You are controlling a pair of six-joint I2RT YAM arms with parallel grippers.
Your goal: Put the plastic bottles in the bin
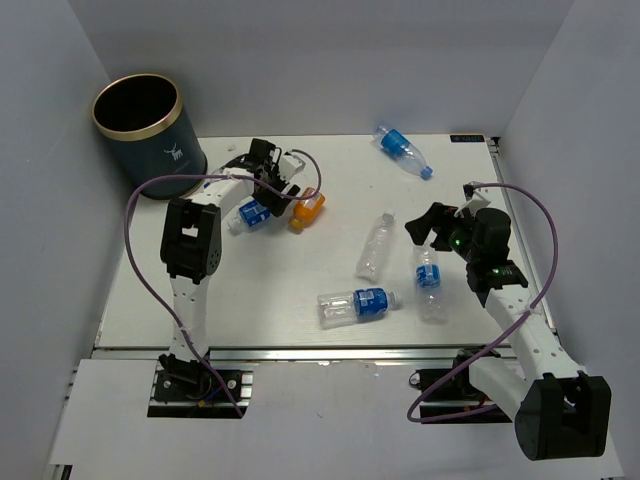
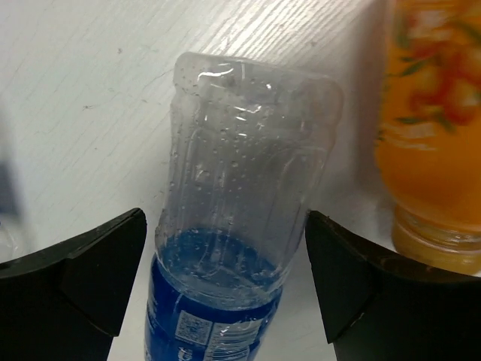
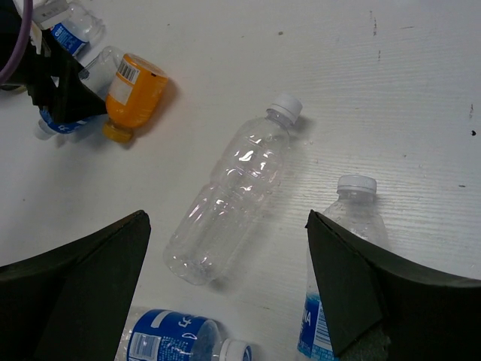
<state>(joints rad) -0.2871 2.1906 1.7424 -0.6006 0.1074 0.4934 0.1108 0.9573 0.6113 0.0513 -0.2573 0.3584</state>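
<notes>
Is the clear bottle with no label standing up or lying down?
Lying down: the unlabelled bottle shows its whole side, cap to base.

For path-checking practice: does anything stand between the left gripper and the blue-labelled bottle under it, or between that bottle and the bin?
Nothing visible does. The blue-labelled bottle lies between the open fingers of the left gripper. The orange bottle lies outside one finger, and no bottle lies toward the bin.
</notes>
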